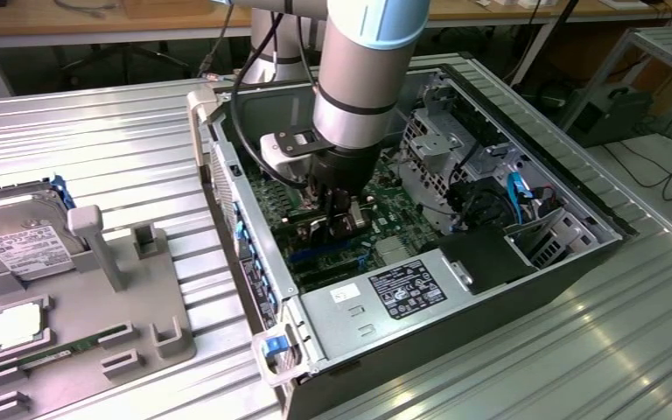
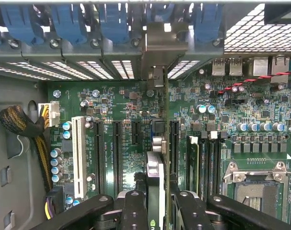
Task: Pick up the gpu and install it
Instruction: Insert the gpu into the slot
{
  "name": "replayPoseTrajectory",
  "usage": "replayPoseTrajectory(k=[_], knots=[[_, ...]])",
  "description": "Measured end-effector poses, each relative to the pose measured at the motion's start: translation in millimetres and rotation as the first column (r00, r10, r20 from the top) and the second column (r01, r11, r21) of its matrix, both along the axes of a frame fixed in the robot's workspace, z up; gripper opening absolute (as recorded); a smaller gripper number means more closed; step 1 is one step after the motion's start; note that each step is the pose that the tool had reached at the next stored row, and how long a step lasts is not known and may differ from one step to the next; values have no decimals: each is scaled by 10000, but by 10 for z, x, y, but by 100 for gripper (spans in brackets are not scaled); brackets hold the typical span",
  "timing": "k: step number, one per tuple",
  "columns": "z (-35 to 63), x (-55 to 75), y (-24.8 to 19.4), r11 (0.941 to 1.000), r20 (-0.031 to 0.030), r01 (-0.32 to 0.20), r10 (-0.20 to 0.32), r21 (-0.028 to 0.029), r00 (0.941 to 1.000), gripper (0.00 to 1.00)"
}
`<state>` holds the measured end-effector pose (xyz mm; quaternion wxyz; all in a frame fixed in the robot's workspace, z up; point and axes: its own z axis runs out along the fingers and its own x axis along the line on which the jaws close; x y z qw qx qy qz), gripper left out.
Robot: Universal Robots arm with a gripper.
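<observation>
Nearest in the exterior view: grey fixture tray on the ribbed tabletop, with a green memory stick, a CPU and a hard drive. Further back, open PC case, power supply at its near end. Gripper down inside the case, clamped on the gpu, held edge-on over the motherboard, between expansion slots. Bracket end at the rear slot openings. Empty CPU socket off to one side.
</observation>
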<state>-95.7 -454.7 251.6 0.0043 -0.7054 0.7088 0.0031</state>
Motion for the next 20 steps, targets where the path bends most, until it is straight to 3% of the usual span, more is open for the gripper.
replayPoseTrajectory(k=[13,20], knots=[[-10,8,-13,10000,0,-1,1,1,10000,27],[-48,2,-14,10000,-63,0,0,-6,10000,27]])
